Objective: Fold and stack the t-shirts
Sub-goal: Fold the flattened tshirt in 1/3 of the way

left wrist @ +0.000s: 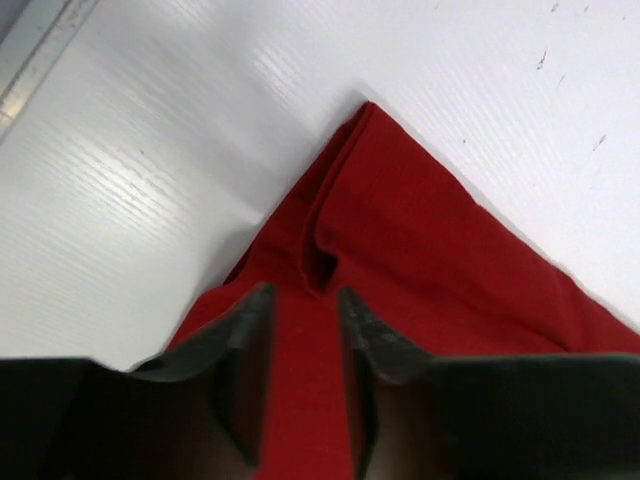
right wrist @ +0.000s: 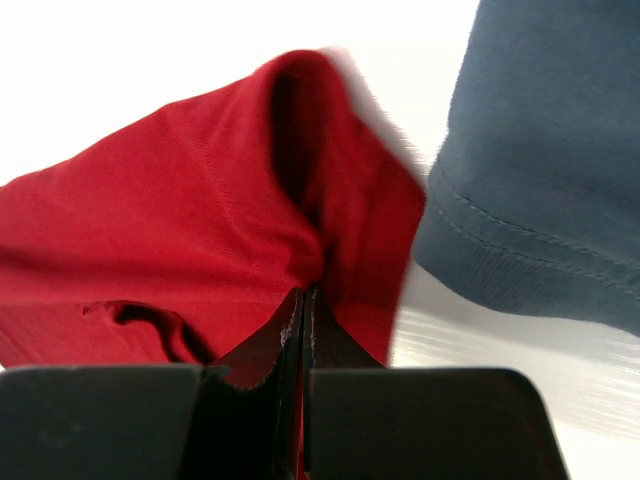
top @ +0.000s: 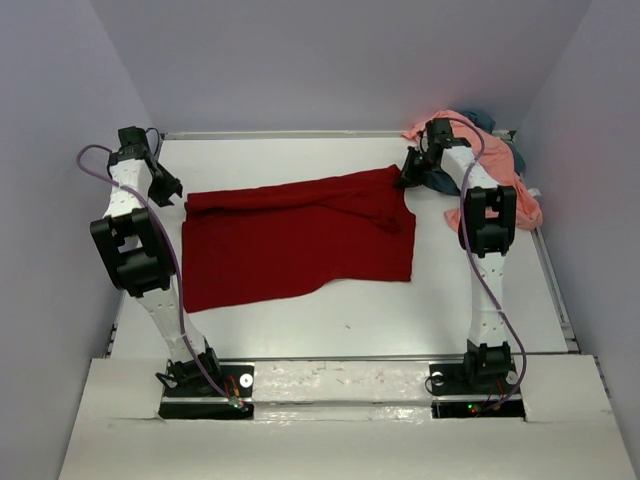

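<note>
The dark red shirt (top: 290,240) lies spread across the middle of the desk (top: 330,330), mostly flat, with soft creases and an uneven near hem. The right fingers (right wrist: 268,350) are pressed together on its far right corner, bunching the cloth into a small peak; that looks like a hold to draw the far edge taut. At the far left corner, the left fingers (left wrist: 250,345) stand apart over the cloth, gripping nothing. The blue-grey shirt (right wrist: 550,170) and salmon pink shirt (top: 525,200) wait heaped at the far right, just beside that pinched corner.
</note>
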`<move>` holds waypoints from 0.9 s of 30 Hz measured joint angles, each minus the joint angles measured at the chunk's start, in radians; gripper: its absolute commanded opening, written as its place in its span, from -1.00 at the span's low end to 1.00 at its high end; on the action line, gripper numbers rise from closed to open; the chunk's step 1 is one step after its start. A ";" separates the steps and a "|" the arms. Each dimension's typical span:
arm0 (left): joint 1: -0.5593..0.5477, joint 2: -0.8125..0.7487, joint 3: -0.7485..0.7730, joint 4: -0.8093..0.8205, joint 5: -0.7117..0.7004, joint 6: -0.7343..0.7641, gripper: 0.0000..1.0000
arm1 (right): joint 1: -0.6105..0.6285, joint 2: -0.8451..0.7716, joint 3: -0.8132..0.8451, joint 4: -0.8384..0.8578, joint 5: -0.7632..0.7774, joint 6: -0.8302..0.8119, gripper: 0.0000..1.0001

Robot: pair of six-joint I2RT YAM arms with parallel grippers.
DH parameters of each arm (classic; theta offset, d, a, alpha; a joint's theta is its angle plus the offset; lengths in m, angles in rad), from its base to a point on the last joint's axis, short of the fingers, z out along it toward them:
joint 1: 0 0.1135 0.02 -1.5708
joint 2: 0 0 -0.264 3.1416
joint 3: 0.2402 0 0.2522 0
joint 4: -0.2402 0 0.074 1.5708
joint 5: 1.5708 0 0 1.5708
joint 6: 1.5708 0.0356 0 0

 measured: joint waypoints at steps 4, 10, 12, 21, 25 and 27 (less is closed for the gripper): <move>0.002 0.000 -0.022 0.018 0.008 0.001 0.24 | -0.007 0.000 0.002 -0.003 0.002 0.000 -1.00; 0.002 0.000 -0.026 0.032 0.011 0.000 0.24 | -0.014 0.001 0.007 -0.006 0.001 0.000 -1.00; 0.002 0.000 -0.024 0.031 0.010 0.000 0.24 | -0.014 0.002 0.007 -0.006 0.000 0.000 -1.00; 0.002 0.007 -0.019 0.106 0.063 -0.003 0.24 | -0.014 0.013 0.013 -0.010 -0.005 0.000 -1.00; 0.002 0.040 -0.018 0.171 0.097 -0.002 0.24 | -0.014 0.013 0.016 -0.010 -0.005 0.000 -1.00; 0.001 0.061 -0.012 0.187 0.111 0.000 0.23 | -0.014 0.013 0.018 -0.010 -0.006 0.000 -1.00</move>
